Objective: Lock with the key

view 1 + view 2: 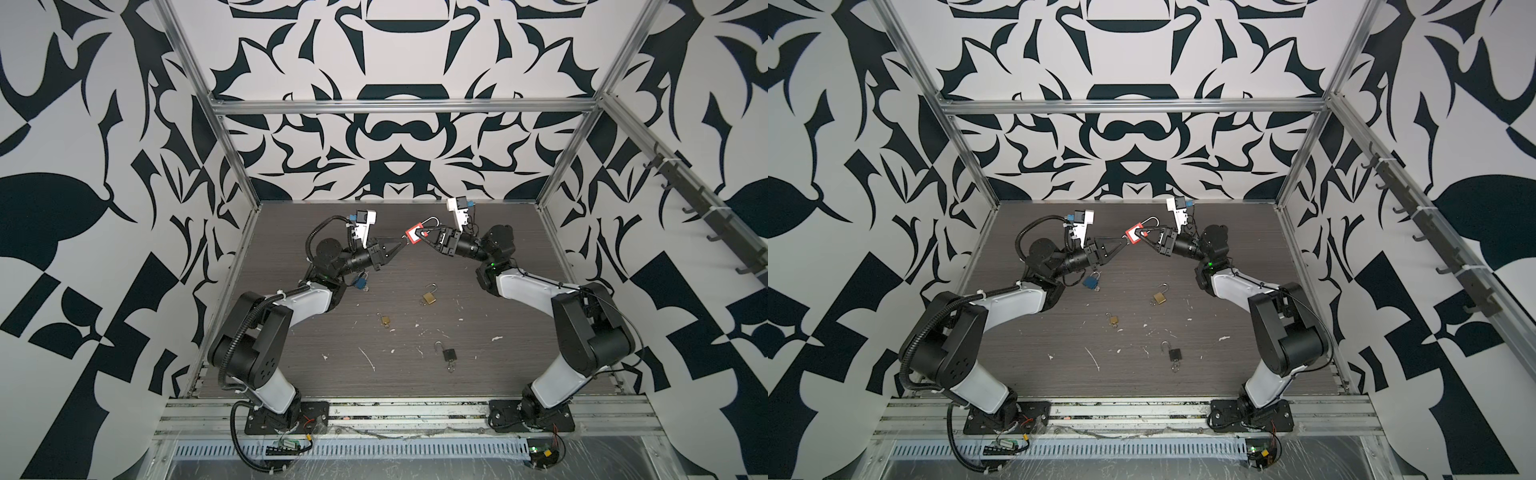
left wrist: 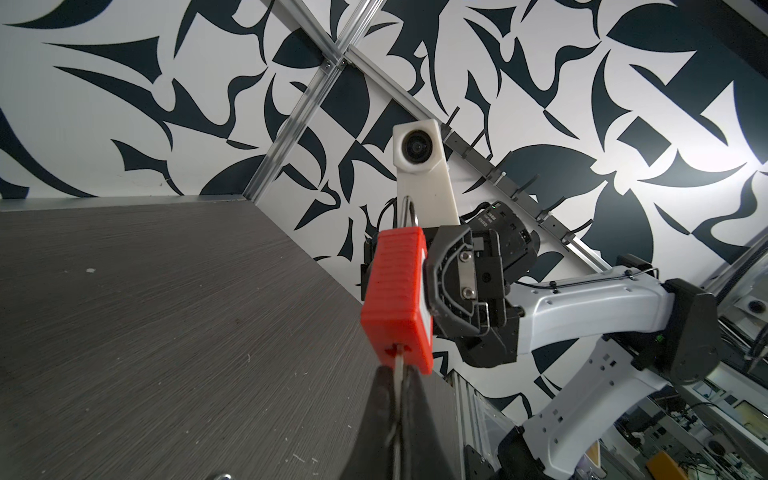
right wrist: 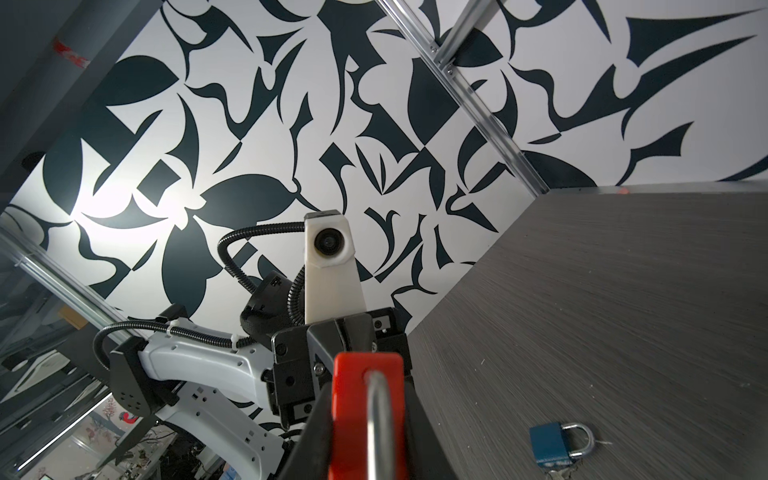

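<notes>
While the right gripper (image 1: 423, 237) clamps the red padlock (image 1: 412, 234) in midair, the left gripper (image 1: 399, 247) pinches shut on the key (image 2: 107, 368) seated in its base. Open table (image 1: 511, 345) spreads below both, its back edge near beyond them.

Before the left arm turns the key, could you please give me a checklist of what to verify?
1. The slim metal key sits in the base of the red plastic padlock: ok.
2. The left gripper is shut on the key: ok.
3. The right gripper is clamped on the padlock body: ok.
4. The silver shackle is pressed home: cannot tell, its free end is hidden.
5. The padlock hangs clear of the grey wood-grain table: ok.
</notes>
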Controlling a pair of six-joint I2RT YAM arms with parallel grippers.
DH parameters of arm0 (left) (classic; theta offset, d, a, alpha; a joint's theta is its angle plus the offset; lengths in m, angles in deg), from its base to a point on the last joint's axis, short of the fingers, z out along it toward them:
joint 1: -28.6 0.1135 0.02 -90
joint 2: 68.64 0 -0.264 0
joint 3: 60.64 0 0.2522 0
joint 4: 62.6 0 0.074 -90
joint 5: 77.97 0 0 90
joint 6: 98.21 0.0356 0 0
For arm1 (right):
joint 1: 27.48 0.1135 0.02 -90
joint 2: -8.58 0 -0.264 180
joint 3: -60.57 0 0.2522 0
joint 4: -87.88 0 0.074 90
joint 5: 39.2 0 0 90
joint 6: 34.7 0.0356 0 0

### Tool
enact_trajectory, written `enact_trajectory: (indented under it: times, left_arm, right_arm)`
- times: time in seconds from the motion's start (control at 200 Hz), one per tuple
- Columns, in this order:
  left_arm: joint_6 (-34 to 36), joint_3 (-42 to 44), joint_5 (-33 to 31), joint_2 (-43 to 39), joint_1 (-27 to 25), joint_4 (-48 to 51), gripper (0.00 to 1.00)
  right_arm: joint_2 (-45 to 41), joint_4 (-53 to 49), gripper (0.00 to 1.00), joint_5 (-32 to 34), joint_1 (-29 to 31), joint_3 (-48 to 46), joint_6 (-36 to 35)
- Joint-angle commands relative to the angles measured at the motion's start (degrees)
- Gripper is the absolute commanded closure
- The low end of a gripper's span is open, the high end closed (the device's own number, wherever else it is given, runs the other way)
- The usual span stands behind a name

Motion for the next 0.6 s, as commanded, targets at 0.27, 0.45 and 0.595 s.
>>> enact_trajectory:
  times: [0.27,0.45,0.595]
  left_arm:
    - [-9.88,-2.10,2.75,1.67,3.48,-5.49,1.00]
    - [-14.03,-1.75,4.02,3.13,5.39,-10.08,1.00]
    - [-13.44,-0.55,5.82,2.58,6.33,-10.85,1.00]
  right_arm:
    - [3.30,12.27,1.00,-3.28,-0.07,2.16,-3.82]
    - [3.24,12.27,1.00,-2.45,-2.17,2.56,-3.31]
    - [2.03,12.24,1.00,-0.97,-5.12,2.57,-2.59]
